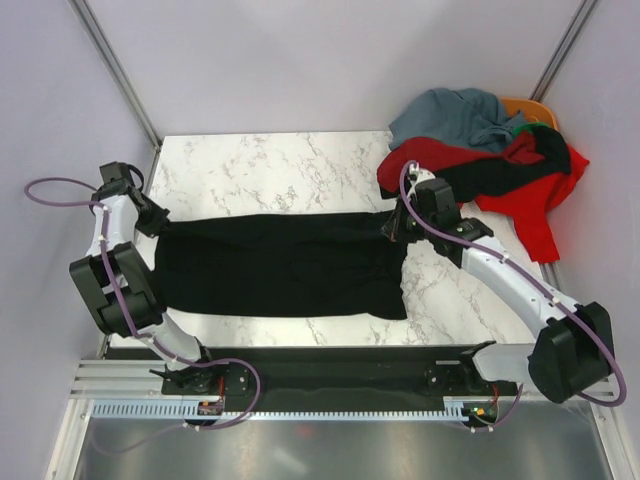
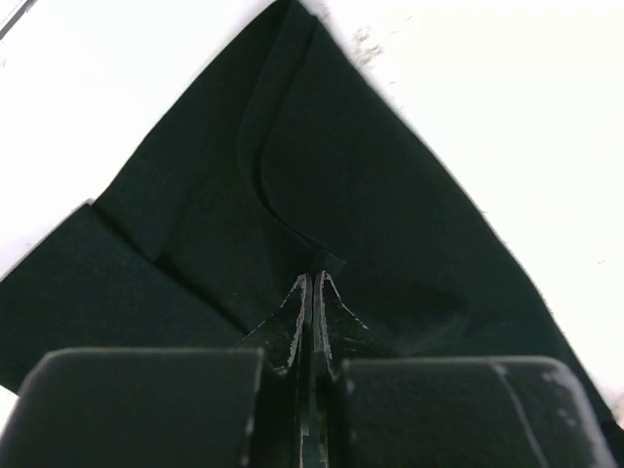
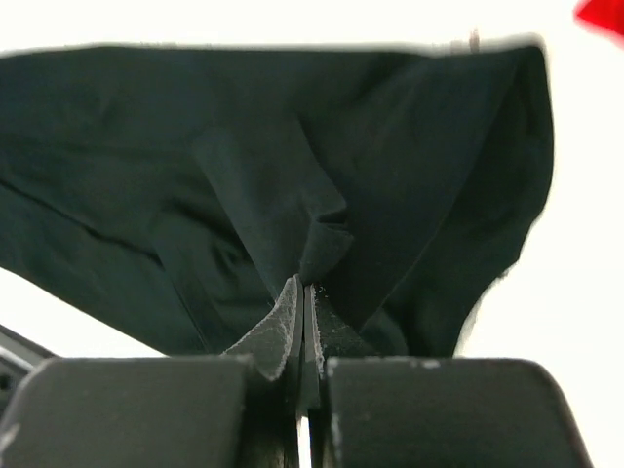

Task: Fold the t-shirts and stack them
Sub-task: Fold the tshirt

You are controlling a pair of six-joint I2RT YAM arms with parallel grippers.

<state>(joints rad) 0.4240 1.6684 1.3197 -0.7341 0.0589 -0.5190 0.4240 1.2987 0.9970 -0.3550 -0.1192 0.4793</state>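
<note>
Nearest to the arm bases, the black t-shirt [image 1: 280, 265] lies on the marble table [image 1: 270, 165] with its back edge held up between the grippers, as a long band from left to right. The left gripper [image 2: 312, 281] has its jaws closed on the cloth at the shirt's left end. The right gripper [image 3: 304, 286] pinches the right end in the same way, with a small fold of fabric between its fingers. Farther back, in the far right corner, a loose pile [image 1: 500, 170] of other t-shirts lies: red, grey-blue, black, with a little orange behind.
</note>
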